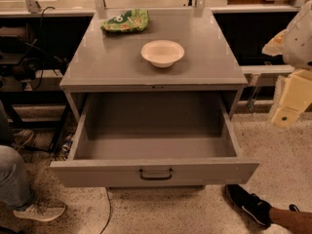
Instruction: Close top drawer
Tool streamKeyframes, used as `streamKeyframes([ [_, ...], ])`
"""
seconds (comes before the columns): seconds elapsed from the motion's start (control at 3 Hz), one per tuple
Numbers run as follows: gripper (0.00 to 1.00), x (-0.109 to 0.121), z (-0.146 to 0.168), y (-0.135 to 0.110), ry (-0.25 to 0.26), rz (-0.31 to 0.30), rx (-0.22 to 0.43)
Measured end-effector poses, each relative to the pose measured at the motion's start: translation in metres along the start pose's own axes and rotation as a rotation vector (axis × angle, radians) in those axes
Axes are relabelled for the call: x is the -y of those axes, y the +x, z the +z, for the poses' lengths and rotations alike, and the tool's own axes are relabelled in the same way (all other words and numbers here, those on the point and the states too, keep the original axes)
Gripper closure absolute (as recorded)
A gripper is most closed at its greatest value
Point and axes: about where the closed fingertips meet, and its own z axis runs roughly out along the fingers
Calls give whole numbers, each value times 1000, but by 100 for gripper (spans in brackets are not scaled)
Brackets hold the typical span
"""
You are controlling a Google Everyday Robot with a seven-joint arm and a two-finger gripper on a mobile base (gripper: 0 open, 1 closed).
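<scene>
The top drawer [155, 170] is a wide grey metal drawer, pulled far out of the grey cabinet [117, 67]. It is empty inside. A small dark handle [156, 174] sits at the centre of its front. The two lower drawers are hidden under it. My gripper [290, 106] shows at the right edge as pale cream parts, to the right of the cabinet, above the drawer's level and apart from it.
A white bowl [163, 52] and a green snack bag [126, 21] lie on the cabinet top. A person's leg and shoe [29, 206] are at the lower left, another foot [251, 204] at the lower right. Cables run at the left.
</scene>
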Motion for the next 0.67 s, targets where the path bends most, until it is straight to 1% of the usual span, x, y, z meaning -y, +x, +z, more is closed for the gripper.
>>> streamKeyframes([
  [0.33, 0, 0, 0, 0, 0, 0, 0],
  [0.67, 0, -10, 33, 3, -66, 48, 40],
])
